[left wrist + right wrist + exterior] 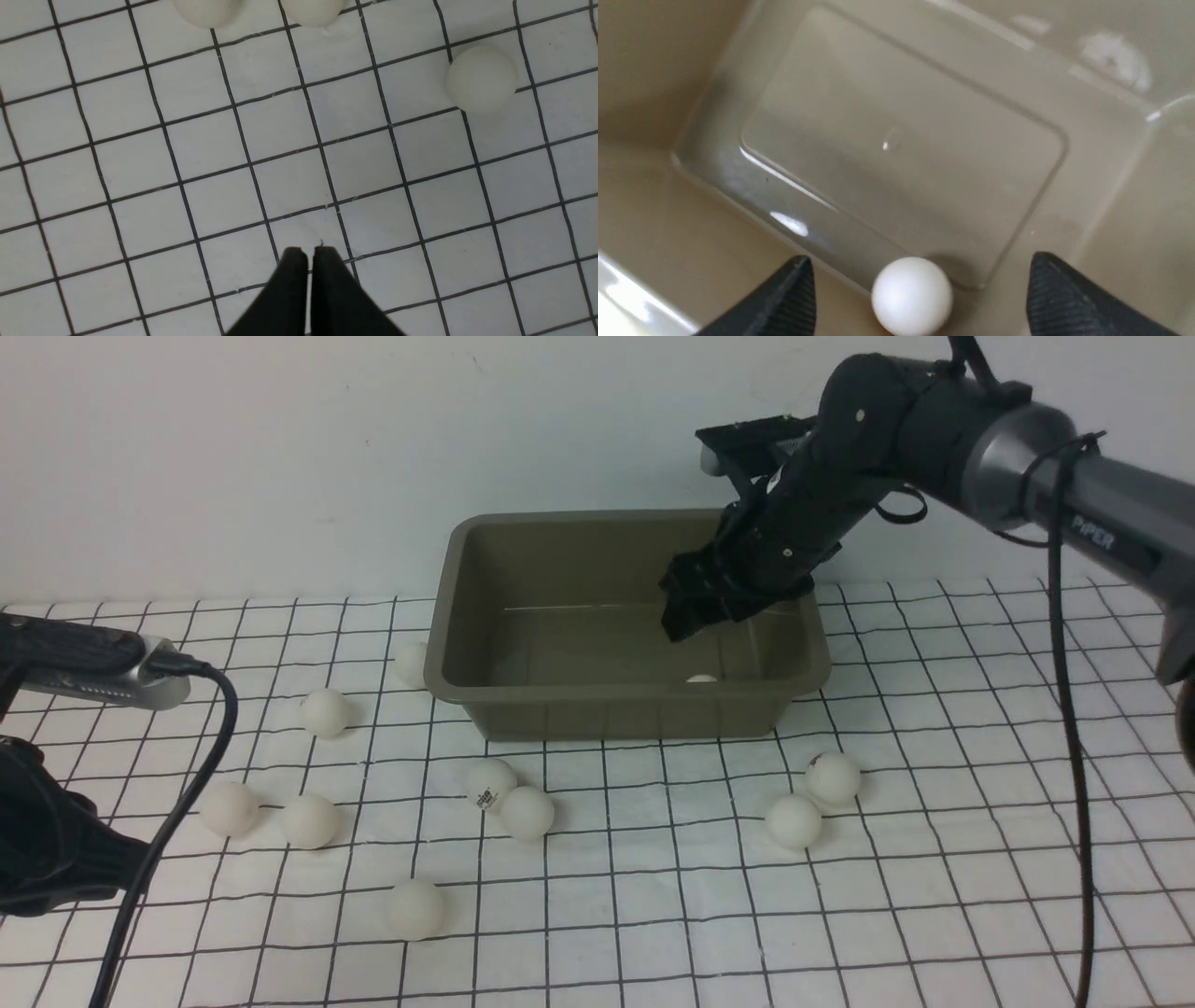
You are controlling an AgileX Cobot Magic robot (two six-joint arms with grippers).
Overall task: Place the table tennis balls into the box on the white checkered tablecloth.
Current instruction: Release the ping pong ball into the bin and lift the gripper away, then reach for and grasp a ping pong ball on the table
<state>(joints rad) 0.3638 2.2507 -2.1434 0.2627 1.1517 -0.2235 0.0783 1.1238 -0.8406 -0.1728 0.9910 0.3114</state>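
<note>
- Right gripper (686, 614) hangs inside the box (625, 689), jaws spread wide, gripping nothing; one ball (911, 296) lies free below and between the tips, low by the near wall
- Drop looks made, I'd say; the clean exit is straight up, clear of the rolled rim, before swinging out; clip that wall and the box may slide
- Nine table tennis balls (527, 810) wait on the white checkered tablecloth (653, 896); the two balls (794, 821) near the box's front right corner seem the handiest next pick
- Left gripper (309, 252) hovers over bare cloth, jaws pressed together, empty
</note>
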